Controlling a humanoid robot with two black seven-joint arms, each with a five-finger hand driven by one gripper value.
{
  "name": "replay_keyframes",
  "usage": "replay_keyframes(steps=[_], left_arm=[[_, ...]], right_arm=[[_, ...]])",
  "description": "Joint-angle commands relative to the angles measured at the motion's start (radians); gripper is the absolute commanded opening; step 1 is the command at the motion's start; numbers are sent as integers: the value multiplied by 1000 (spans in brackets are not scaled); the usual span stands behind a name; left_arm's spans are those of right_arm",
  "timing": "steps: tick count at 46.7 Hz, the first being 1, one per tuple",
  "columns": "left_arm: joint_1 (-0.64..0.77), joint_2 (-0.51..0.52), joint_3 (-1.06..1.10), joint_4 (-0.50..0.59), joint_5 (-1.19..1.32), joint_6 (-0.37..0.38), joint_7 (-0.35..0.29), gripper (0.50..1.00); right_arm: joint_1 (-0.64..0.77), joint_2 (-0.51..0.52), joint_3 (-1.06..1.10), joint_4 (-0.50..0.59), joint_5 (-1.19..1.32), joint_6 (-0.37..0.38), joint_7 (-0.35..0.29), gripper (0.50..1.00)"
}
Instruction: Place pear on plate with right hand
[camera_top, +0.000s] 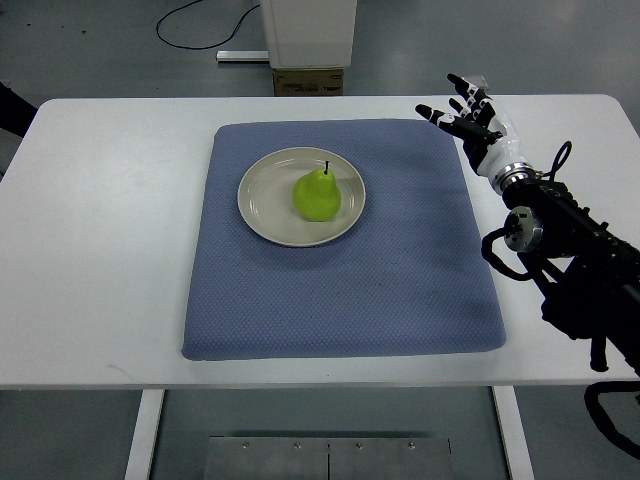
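Note:
A green pear (316, 194) with a dark stem stands upright on a beige plate (262, 205), slightly right of the plate's middle. The plate sits on a blue mat (400, 280) on the white table. My right hand (465, 110) is to the right of the mat's far right corner, well apart from the pear, with fingers spread and holding nothing. Its black arm (570, 250) comes in from the right edge. The left arm is out of view.
The white table (100, 250) extends around the mat. A white column base with a cardboard box (308, 80) stands behind the table's far edge. A black cable (190, 25) lies on the floor at the back.

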Motion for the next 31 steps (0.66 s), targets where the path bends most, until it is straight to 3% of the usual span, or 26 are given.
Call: replay_keyframes(steps=[1, 7, 31], left_arm=[[0, 0, 0, 0, 0, 1, 0, 1000], [0, 0, 0, 0, 0, 1, 1, 1000], [0, 0, 0, 0, 0, 1, 0, 1000]], right_arm=[[-4, 2, 46, 0, 0, 0, -31, 1000], [-6, 2, 123, 1, 0, -2, -78, 1000], [-40, 9, 195, 0, 0, -17, -60, 1000]])
